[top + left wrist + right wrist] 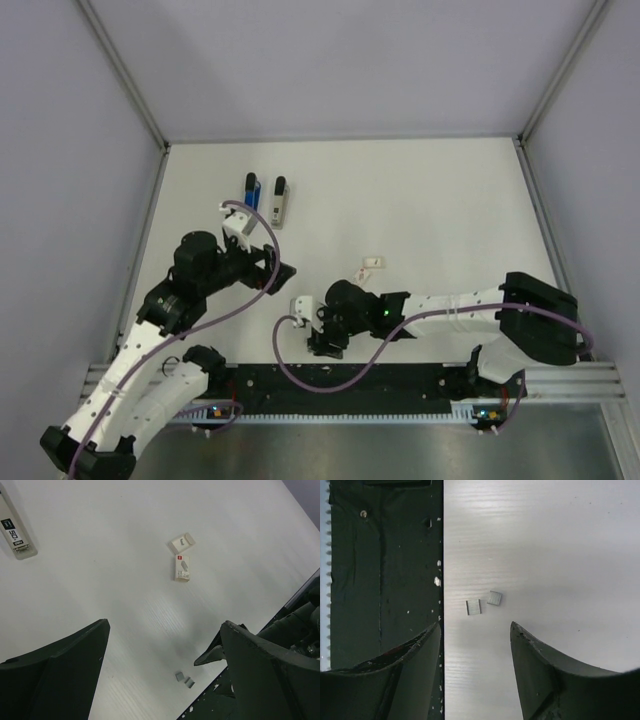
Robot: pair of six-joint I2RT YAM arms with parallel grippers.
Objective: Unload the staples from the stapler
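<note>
My left fingers [282, 270] are spread wide and hold nothing. The left wrist view shows bare white surface [450, 200] between the two dark pads. My right fingers [322, 345] are also well apart and empty, low over the near edge of the surface.

The stapler [251, 188] lies at the far side, beyond my left fingers and right beside my left wrist as seen from above. Its blue body lies flat, pointing away from me. Just to its right is a grey piece [280, 202], lying parallel to it. In the left wrist view this grey piece [16, 532] carries a dark label, but the stapler itself is out of that frame.

Two short bits of staples [481, 603] lie flat on the surface just ahead of my right fingers [475, 627], side by side and close to the black strip [385, 570] along the near edge. My left wrist camera sees the same staples [185, 679] by that edge.

Two whitish blocks [182, 555] sit near the middle of the surface, almost touching — ahead of my left fingers [165, 625] and well clear of the stapler.
</note>
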